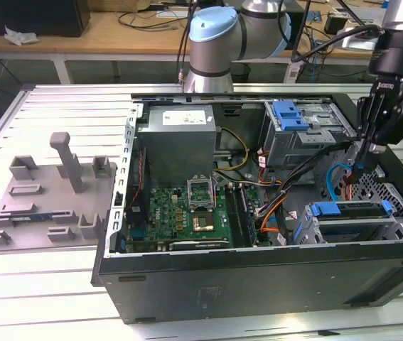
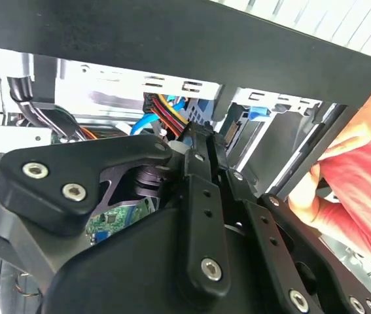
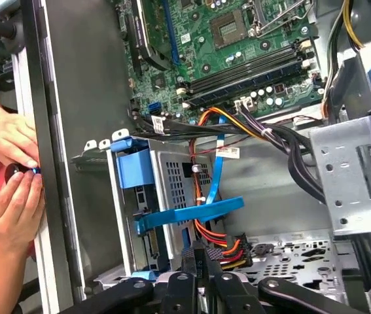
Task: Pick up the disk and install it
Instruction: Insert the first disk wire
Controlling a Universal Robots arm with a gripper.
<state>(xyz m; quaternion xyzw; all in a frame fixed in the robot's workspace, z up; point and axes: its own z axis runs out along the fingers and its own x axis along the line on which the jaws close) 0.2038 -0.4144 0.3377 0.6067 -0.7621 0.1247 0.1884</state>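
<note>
Cabling of the disk (image 1: 356,210) is judged to be the step in hand: it is seen lying in the lower drive cage (image 1: 343,231), at the exterior view's right, framed by its blue rail (image 1: 327,209). The gripper (image 1: 358,165) is poised near it among the cables (image 3: 290,147), jaws drawn together and the disk not held. Care with those cables, and with a person's hand (image 3: 5,137) at the case wall (image 3: 67,98), is called for.
</note>
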